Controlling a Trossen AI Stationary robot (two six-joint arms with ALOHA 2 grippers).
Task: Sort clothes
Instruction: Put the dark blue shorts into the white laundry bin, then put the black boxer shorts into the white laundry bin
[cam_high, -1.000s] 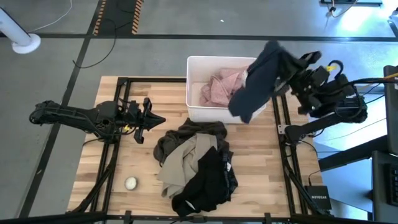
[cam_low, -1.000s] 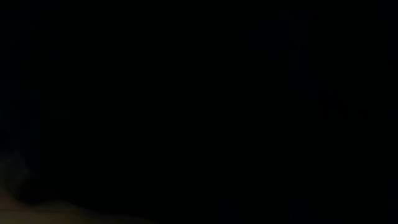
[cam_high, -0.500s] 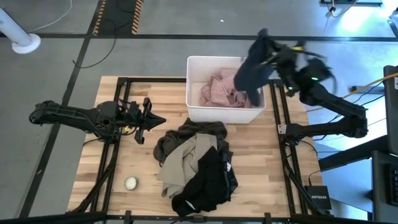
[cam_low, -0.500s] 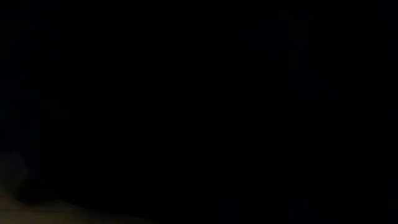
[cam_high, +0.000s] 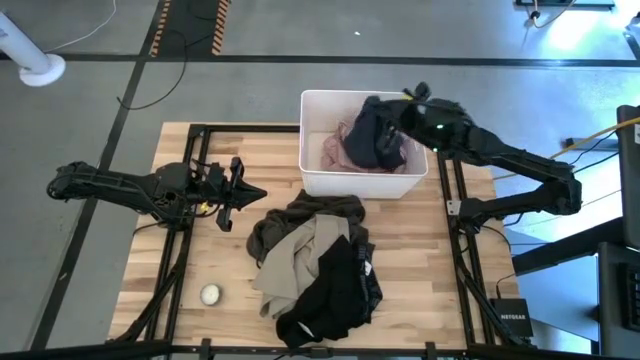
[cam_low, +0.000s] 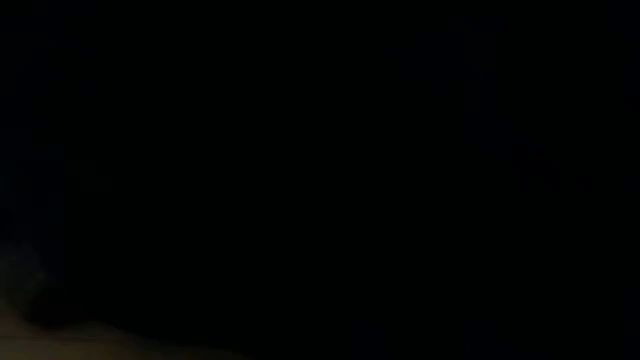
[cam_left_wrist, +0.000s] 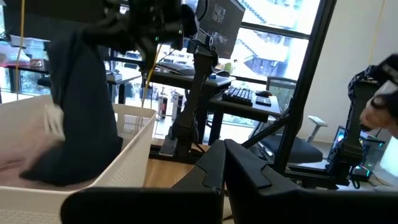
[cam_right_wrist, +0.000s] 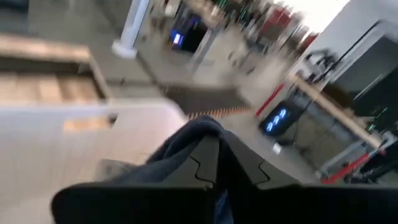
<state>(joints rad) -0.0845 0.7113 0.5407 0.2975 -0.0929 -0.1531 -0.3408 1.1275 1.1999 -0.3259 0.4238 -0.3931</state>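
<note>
Since the earlier high frames, only the right side of the scene had changed. Working left to right:

Left gripper (cam_high: 237, 193) sat parked over the left part of the table (cam_high: 190, 275), well apart from the clothes, in the same place as before. Its fingers (cam_left_wrist: 249, 171) appeared closed together with nothing between them.

White ball (cam_high: 210, 294) lay alone near the front left. Centre pile was undisturbed: dark olive-brown garment (cam_high: 300, 215) at the back, khaki-beige garment (cam_high: 300, 255) over it, black garment (cam_high: 335, 295) toward the front, all touching and overlapping.

White bin (cam_high: 320, 180) held the pale pink garment (cam_high: 340, 148). The dark navy garment (cam_high: 378, 135), earlier hanging outside the bin's right wall, had been swung in over the bin and lowered; its lower end now rested on the pink one (left wrist view shows it draped down inside the wall).

Right gripper (cam_high: 408, 108) was over the bin's right rear. Right wrist view showed its fingers (cam_right_wrist: 208, 165) pinched together on a fold of navy cloth, so grip was probably not yet released, though that view is motion-blurred.

Judgement: one item in the bin, a second arriving, three left on the table. Low view was black, no use.
</note>
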